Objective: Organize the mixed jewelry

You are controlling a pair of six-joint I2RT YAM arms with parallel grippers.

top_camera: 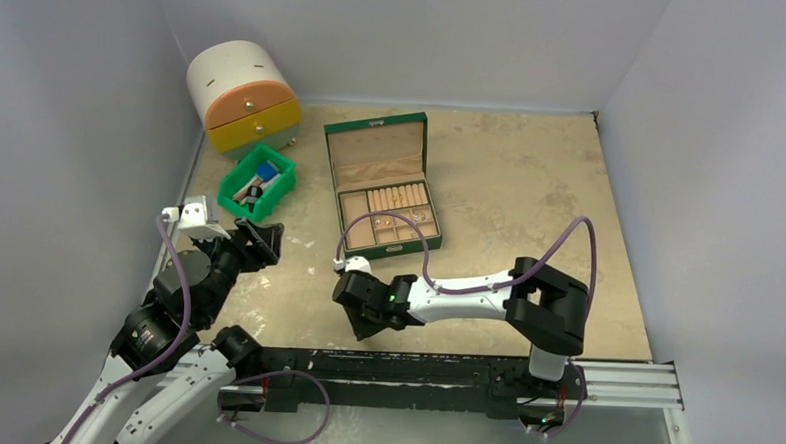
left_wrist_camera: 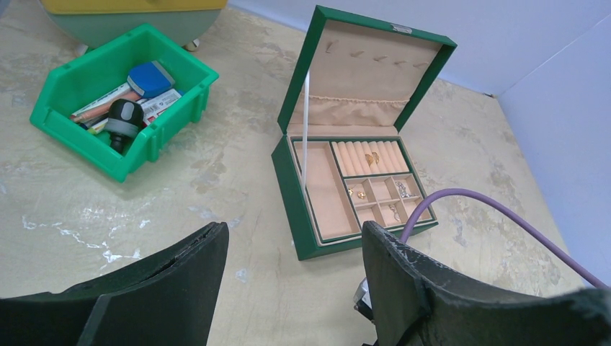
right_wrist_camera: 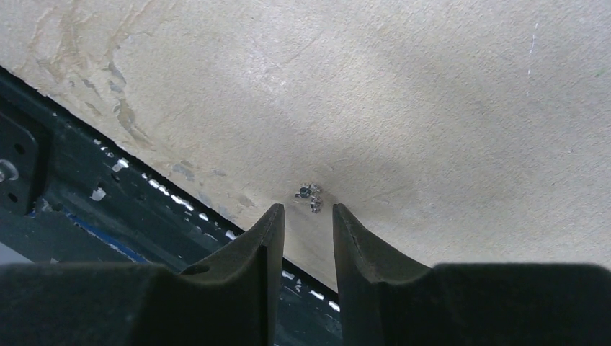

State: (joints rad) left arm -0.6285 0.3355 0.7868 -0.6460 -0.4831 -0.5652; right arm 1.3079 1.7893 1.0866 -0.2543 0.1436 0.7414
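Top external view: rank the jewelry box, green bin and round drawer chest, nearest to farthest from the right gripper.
1. Jewelry box, just beyond the right gripper.
2. Green bin, farther back and left.
3. Round drawer chest, back-left corner.

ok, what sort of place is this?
Probably a robot lab test cell: plain white walls boxing in a table, a metal rail at its near edge, staged props like the jewelry box.

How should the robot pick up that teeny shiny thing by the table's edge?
Pinch the whole silver piece across its middle, coming straight down from above. It is tiny and lies low on the table, so nothing sticks up. The right end effector hangs just short of it, fingers apart.
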